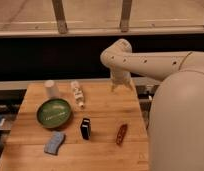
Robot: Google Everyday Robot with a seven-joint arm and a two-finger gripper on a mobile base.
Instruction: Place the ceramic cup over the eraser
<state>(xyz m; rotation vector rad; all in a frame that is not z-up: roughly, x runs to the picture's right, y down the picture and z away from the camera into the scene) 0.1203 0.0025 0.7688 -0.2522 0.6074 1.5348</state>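
Hanging over the far edge of the table (pixel 105 107), right of centre, the gripper (pixel 123 88) is pointing downward with its two fingers apart and nothing between them. It is touching none of the objects. The arm (pixel 145 62) is reaching in from the right, above the table's back edge.

The ceramic cup (pixel 51 89) is standing in the far left corner of the table, just behind the green bowl (pixel 54 112) and near the white tube (pixel 77 94). It is well apart from the gripper, and nothing is holding it. Whether its mouth is facing up or down cannot be told.

The eraser (pixel 85 128) is standing near the middle of the table, toward the front. It is sitting to the right of the bowl, between the blue-grey sponge (pixel 55 143) and the reddish-brown object (pixel 121 134), touching neither. It is lying uncovered, and the cup is well apart from it, with the bowl lying roughly between the two.

Assessment: the task is sitting at its very start. No part of it is showing as done: the cup is not grasped or lifted, nor is it anywhere near the eraser. All of the work is waiting, namely reaching across to the left corner, closing on the cup, carrying it past the bowl, turning it mouth-down if needed, and lowering it over the eraser. The tube beside the cup and the bowl in front of it are crowding the approach, so the grasp is likely calling for a descent from above.
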